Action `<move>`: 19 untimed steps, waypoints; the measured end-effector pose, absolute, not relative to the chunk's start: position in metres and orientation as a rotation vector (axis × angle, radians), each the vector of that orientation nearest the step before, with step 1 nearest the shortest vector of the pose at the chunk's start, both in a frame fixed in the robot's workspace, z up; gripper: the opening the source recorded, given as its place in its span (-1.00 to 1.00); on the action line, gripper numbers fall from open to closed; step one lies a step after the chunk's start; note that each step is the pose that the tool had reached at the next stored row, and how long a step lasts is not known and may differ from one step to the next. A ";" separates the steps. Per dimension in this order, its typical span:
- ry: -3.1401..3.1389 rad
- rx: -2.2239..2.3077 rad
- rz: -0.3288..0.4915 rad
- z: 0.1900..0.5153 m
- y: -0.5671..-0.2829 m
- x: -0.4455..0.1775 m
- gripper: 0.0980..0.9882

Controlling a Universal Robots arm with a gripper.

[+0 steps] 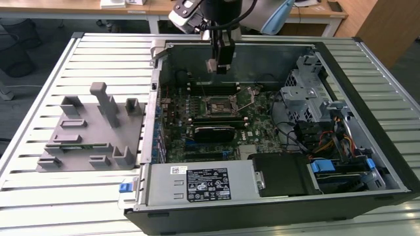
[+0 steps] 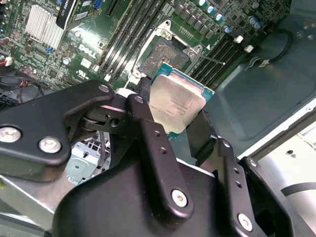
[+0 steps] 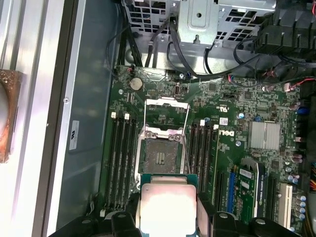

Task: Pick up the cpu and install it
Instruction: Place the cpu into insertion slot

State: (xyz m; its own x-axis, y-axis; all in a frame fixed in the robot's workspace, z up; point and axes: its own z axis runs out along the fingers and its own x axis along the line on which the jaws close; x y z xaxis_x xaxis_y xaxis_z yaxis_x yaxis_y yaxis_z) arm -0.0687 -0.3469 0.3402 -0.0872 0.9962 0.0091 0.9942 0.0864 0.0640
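Slatted metal desk (image 1: 78,64) carries an open computer case (image 1: 384,169). The motherboard socket (image 3: 159,157) inside it is my reference point. A grey fixture block (image 1: 92,132) sits on the desk well away from the socket, outside the case.

Claw (image 1: 219,63): closed down to the width of the cpu (image 2: 177,104), pinching it by two opposite edges, lid face out. The fingers (image 2: 144,96) meet only the rim.

Position: the cpu hangs in the air above the socket, slightly off to one side and not touching it. The socket's frame looks swung open and its bed looks bare.

Appearance: small flat square with a silvery matte lid, faint print and a thin green rim on all sides.

Handling (judgement): light, thin and rigid. The smooth lid is likely slippery, and the underside contacts and socket pins are fragile. An edge grip seems right, with modest squeeze and the chip kept level.
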 end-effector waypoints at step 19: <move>2.288 2.097 0.083 0.333 -0.347 -0.069 0.00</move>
State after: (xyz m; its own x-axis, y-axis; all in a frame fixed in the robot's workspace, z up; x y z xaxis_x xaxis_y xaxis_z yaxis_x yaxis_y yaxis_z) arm -0.0687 -0.3469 0.3332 -0.0872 0.9962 0.0091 0.9942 0.0864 0.0641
